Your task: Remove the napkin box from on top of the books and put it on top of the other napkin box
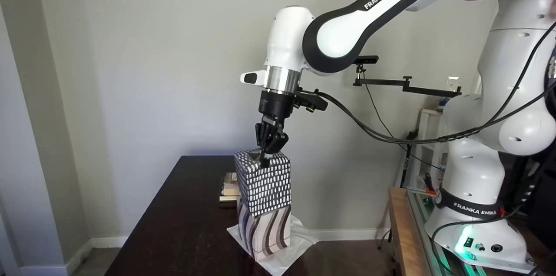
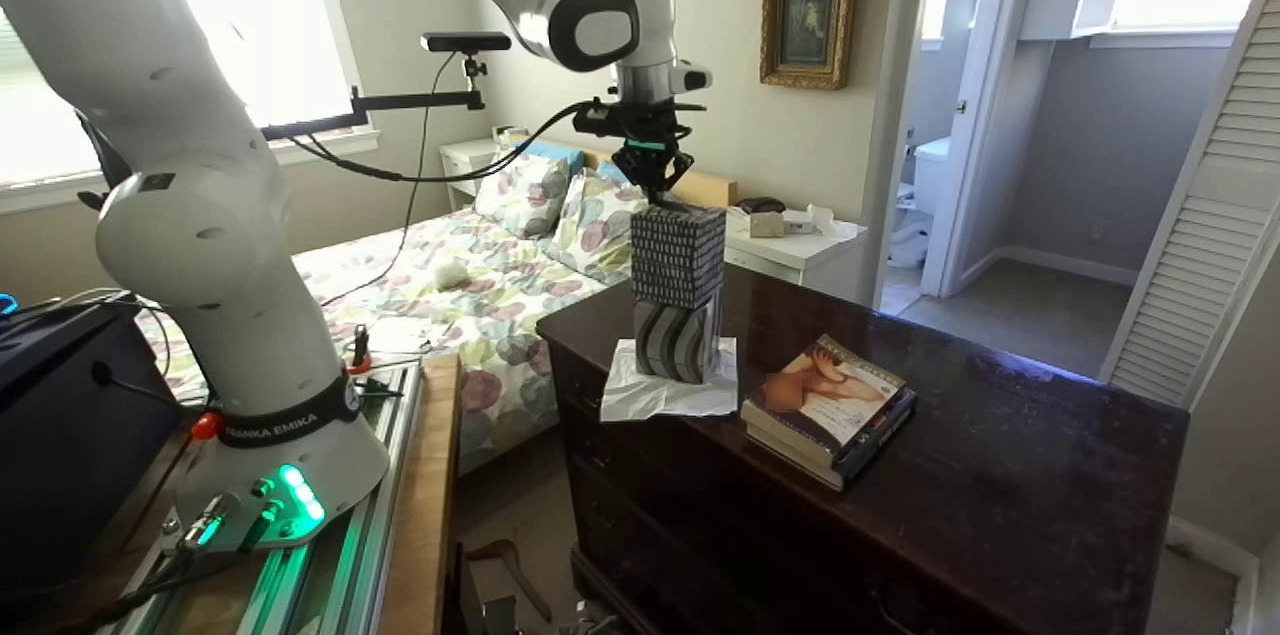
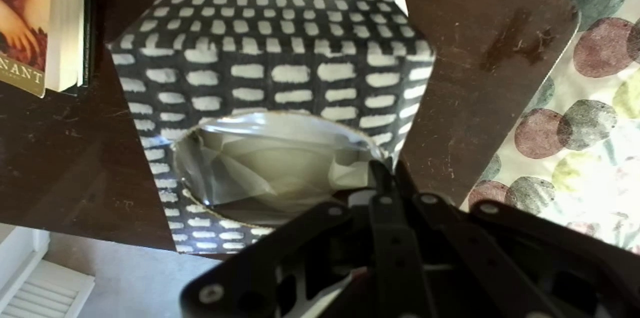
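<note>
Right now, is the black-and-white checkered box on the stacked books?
No: in an exterior view, the checkered box sits on the wavy light-and-dark striped box, apart from the books.

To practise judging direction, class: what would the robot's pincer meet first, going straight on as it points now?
The checkered napkin box: the pincer points down and seems closed on its top edge, though depth is unclear. Pushing on would likely press it against the striped napkin box beneath.

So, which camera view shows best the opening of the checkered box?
The wrist view: it looks into the opening, with the gripper covering part. Both exterior views look at a low slant, so little or none shows.
</note>
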Controlling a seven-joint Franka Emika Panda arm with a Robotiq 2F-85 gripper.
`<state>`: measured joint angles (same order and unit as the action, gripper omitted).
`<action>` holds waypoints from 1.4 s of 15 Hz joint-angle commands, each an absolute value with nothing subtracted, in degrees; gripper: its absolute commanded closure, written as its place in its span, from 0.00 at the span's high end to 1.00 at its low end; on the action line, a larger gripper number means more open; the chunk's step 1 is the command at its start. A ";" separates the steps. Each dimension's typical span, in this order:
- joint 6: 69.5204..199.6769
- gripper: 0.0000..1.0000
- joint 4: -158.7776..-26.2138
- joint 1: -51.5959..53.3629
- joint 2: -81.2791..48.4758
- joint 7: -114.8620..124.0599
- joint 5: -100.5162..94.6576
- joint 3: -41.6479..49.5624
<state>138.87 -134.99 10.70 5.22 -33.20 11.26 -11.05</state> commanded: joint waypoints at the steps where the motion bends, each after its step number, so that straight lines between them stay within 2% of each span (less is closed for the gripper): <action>1: 141.47 0.00 -136.79 11.99 6.31 -33.74 13.26 -10.38; 7: 141.92 0.00 -137.06 12.13 6.18 -33.48 12.83 -10.37; 8: 142.09 0.27 -137.08 12.13 6.17 -33.38 12.69 -10.37; 9: 142.29 0.27 -137.16 12.14 6.23 -33.39 12.65 -10.36; 19: 143.56 0.95 -136.99 12.05 6.52 -33.29 12.65 -9.95; 21: 143.39 1.00 -136.87 12.04 6.80 -32.96 12.50 -9.86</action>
